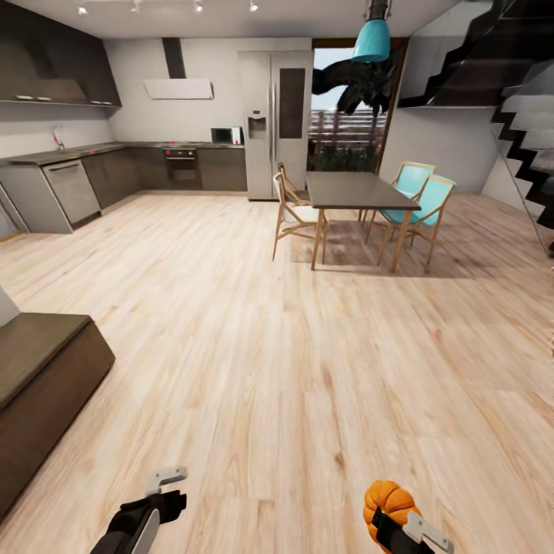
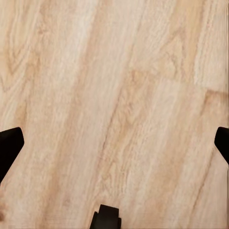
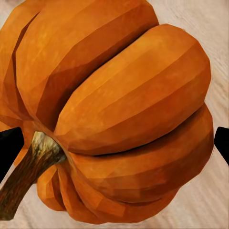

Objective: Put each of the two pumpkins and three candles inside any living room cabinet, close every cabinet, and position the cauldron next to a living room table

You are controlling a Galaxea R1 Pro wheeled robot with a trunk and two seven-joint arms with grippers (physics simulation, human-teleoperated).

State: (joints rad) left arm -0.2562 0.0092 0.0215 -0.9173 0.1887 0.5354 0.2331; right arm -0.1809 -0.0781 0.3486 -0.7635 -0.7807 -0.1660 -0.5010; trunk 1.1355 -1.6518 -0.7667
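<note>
A bright orange ribbed pumpkin [image 1: 388, 498] sits between the fingers of my right gripper [image 1: 396, 519], low at the head view's bottom right, above the wood floor. In the right wrist view the pumpkin [image 3: 119, 105] looms large, its brown stem [image 3: 28, 167] to one side, and my right gripper [image 3: 114, 143] is shut on it. My left gripper [image 1: 165, 492] hangs at the bottom left, open and holding nothing. The left wrist view has my left gripper [image 2: 114, 143] with its fingertips [image 2: 9, 143] wide apart over bare floor. A low dark brown cabinet [image 1: 38, 369] stands at the left edge, its end towards me.
Ahead stands a tall dark dining table [image 1: 358, 191] with wooden and teal chairs [image 1: 419, 200]. Kitchen counters [image 1: 69, 165] and a fridge [image 1: 273, 123] line the back and left walls. A black staircase [image 1: 523, 100] rises at the right. Light wood floor [image 1: 269, 346] stretches between.
</note>
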